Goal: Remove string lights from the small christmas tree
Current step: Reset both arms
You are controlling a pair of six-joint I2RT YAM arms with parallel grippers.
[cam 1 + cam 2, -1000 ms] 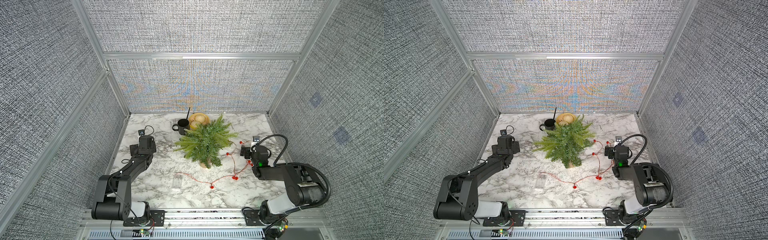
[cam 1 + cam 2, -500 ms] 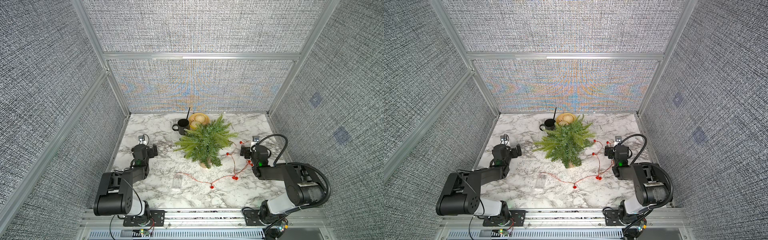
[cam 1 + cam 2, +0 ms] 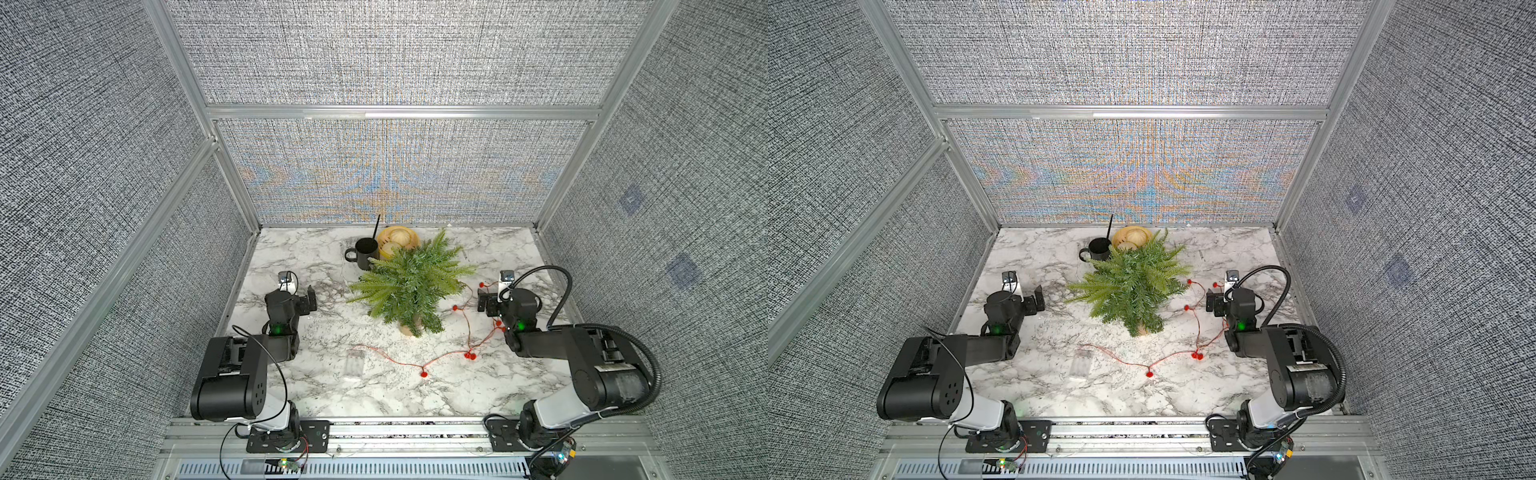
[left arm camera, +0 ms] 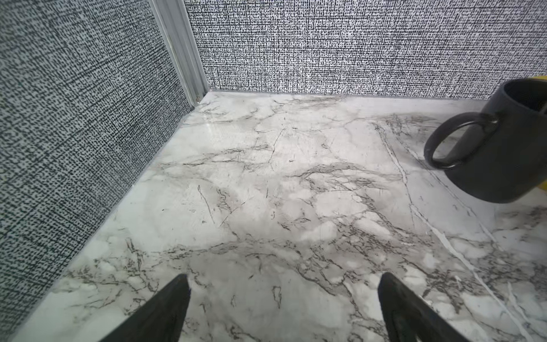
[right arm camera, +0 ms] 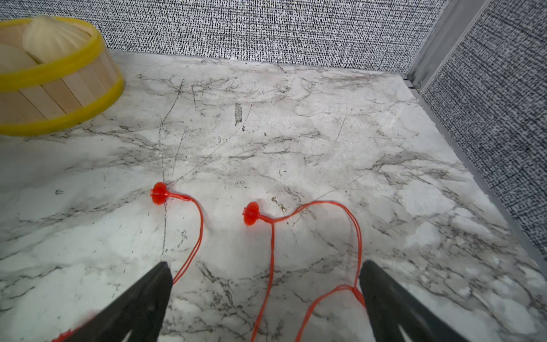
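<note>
Marble bench [image 3: 316, 257] in a grey fabric-walled booth, and the string lights [image 3: 424, 374] look basically off the tree [image 3: 409, 286].

Both top views: wire sprawls on the bench beside and in front of the tree, right arm's side, with the clear battery box [image 3: 355, 365] at its end. Left wrist view: left jaws wide open, empty, over bare marble near a black mug [image 4: 503, 148]. Right wrist view: right jaws wide open, wire loops lying loose between them. Wire looks thin, floppy and snaggy, so I'd pinch by a bulb [image 5: 251, 213].
</note>
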